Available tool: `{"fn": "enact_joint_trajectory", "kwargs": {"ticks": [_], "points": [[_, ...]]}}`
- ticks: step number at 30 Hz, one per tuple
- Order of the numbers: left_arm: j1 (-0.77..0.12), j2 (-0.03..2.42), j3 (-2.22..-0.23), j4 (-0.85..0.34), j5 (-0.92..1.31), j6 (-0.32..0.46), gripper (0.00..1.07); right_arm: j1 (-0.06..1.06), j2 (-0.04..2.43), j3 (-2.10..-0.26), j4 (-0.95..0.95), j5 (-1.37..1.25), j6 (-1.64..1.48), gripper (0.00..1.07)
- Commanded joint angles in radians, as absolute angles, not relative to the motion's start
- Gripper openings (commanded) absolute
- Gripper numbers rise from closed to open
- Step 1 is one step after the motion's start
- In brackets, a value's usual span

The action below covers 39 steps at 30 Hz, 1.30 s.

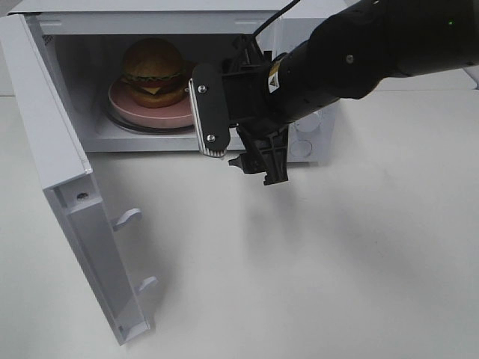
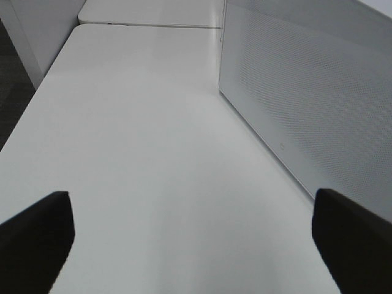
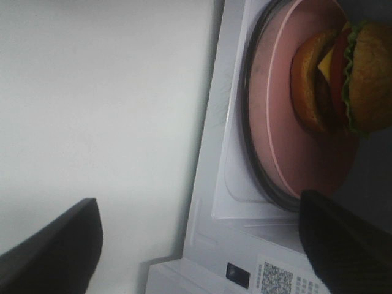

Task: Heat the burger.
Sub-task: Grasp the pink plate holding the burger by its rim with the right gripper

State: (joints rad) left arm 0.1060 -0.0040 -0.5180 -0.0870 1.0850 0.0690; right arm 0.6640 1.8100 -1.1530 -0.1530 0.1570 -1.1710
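**Burger on its plate inside the open microwave, both grippers spread and empty**

At the far left of the high view the microwave door (image 1: 71, 217) stands swung wide: a flat white slab, matt plastic, with two small hooked latches jutting from its inner edge. Behind it the microwave (image 1: 67, 97) is a white box with a smooth, pale cavity. In the left wrist view its outer side wall is a panel of fine perforated dots, and the left gripper (image 2: 195, 239) shows only as two blunt dark fingertips set far apart over the bare white table (image 2: 153, 141), holding nothing.

Inside the cavity a round glass turntable (image 3: 252, 165) with a dark rim carries a smooth, round pink plate (image 1: 142, 112). The burger (image 1: 154, 72) sits on that plate: a glossy golden-brown domed bun, a frilled green lettuce edge, a corner of yellow cheese and a dark patty.

To the right, the right arm (image 1: 359, 52), a thick black matt cylinder, slopes down from the upper right corner to the microwave's mouth. Its right gripper (image 3: 202, 245) is turned on its side just outside the opening, near the plate, its fingers splayed wide and gripping nothing.
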Motion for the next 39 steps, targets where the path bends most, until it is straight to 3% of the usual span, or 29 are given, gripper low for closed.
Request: {"fn": "enact_joint_trajectory", "kwargs": {"ticks": [1,39], "points": [[0.11,-0.022,-0.516,-0.086,1.069,0.063,0.98,0.669,1.853,-1.216,-0.152,0.146,-1.158,0.83],[0.11,-0.022,-0.516,-0.086,1.069,0.063,0.98,0.669,2.255,-1.65,-0.141,0.194,-1.1,0.8]]}}
